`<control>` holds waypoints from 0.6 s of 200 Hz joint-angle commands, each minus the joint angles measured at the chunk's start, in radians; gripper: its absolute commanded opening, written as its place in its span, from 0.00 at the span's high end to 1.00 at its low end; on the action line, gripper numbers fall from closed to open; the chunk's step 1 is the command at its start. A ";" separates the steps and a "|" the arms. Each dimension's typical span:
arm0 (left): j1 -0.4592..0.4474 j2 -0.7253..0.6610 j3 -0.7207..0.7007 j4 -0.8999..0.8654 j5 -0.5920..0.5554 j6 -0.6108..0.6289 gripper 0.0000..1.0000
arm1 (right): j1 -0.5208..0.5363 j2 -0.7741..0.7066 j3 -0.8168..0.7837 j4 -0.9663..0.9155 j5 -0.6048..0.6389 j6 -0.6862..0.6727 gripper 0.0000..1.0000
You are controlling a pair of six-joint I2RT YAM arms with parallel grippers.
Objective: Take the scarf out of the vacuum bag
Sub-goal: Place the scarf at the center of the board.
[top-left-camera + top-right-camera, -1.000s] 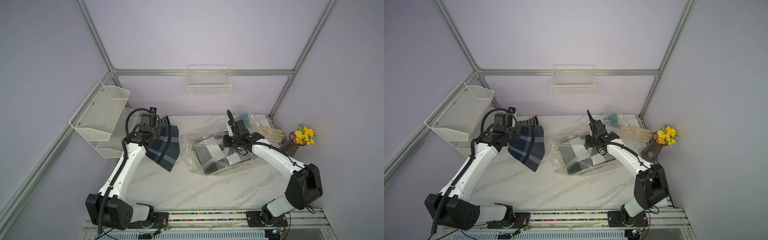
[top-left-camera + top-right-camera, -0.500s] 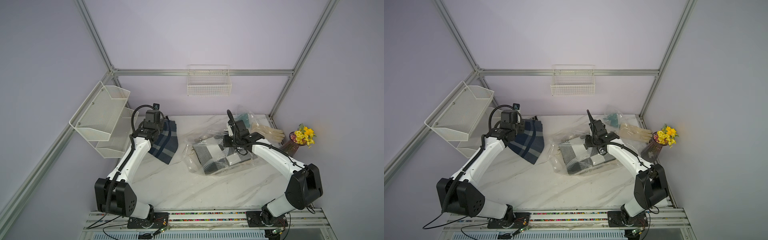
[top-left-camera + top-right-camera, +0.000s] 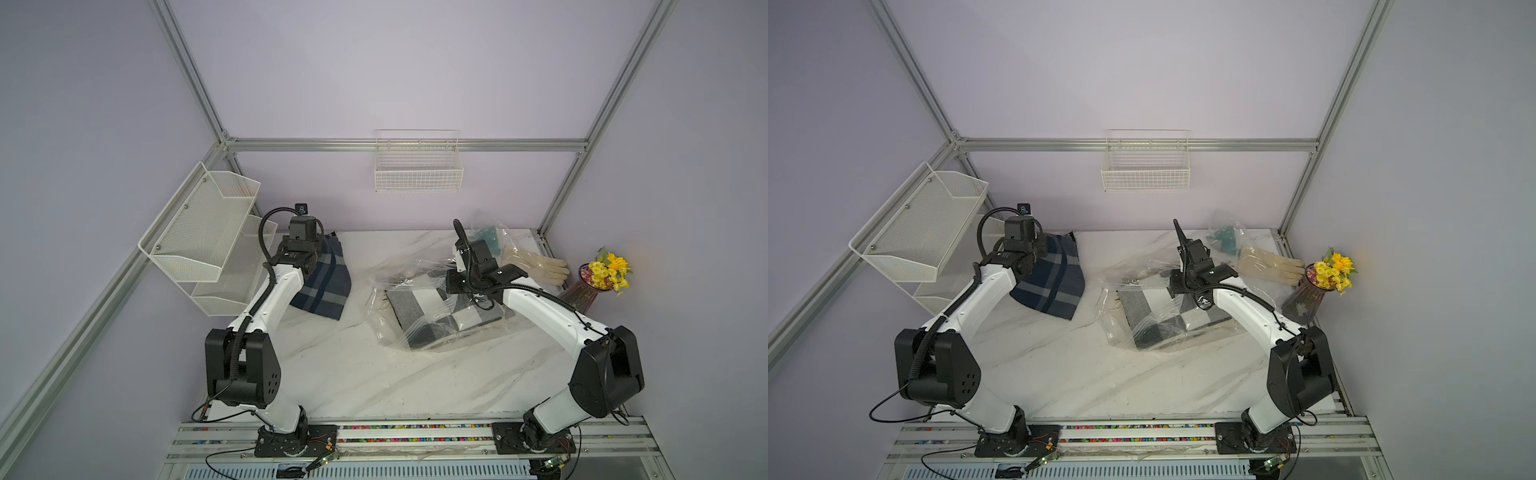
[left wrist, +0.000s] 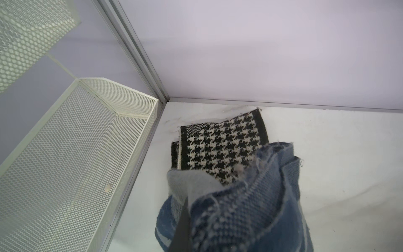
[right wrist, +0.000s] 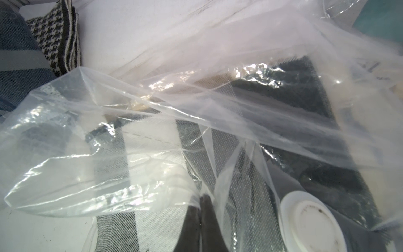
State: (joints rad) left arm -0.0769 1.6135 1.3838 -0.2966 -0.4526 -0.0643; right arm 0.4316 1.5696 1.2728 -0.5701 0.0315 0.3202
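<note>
— When scanning outward from the base rail, begin at the marble table (image 3: 353, 374). Report right gripper (image 5: 200, 203) condition.
— Pinched fully together on a fold of vacuum bag (image 3: 388, 328) film, per the right wrist view. Poised over the bag in both top views. Round white valve cap (image 5: 309, 222) near the fingertips, on film over dark cloth.
— Confirm bag position and contents.
— Lies crumpled on the table, ahead of the right arm. Encloses a folded grey, black and white checked cloth (image 3: 403, 309), flat under the clear film.
— Locate the scarf.
— Blue plaid scarf (image 3: 328, 282): fully outside the bag, well apart from it, toward the far left of the table. Bunched at one end in the left gripper (image 4: 192, 194); draped from there toward the table. Contact with the table: cannot tell.
— State left gripper condition.
— Clamped on the scarf. Mostly buried in cloth; one dark finger (image 4: 183, 229) exposed in the left wrist view.
— List remaining items, farthest last.
— Far left corner: folded houndstooth scarf (image 4: 222, 148), flat on the table, beyond the blue one and near the lower tier of the white mesh shelf (image 3: 199, 232). Far right: small clear bag with a teal item (image 3: 486, 237), cream gloves (image 3: 536, 266) just beside it, vase of yellow flowers (image 3: 590, 280) by the table's right edge. Back wall: white wire basket (image 3: 417, 174).
</note>
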 commanded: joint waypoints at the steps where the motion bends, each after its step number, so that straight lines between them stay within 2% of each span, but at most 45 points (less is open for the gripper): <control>1: 0.034 0.004 0.037 0.140 0.030 -0.081 1.00 | -0.012 0.022 0.011 0.035 0.020 -0.007 1.00; 64: 0.046 -0.012 0.013 0.265 0.099 -0.112 1.00 | -0.013 0.053 0.029 0.039 0.019 -0.009 1.00; 120: 0.062 0.007 0.062 0.263 0.077 -0.137 1.00 | -0.013 0.058 0.029 0.045 0.022 -0.015 1.00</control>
State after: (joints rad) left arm -0.0296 1.6455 1.3838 -0.1219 -0.3664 -0.1696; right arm 0.4278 1.6161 1.2732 -0.5514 0.0322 0.3122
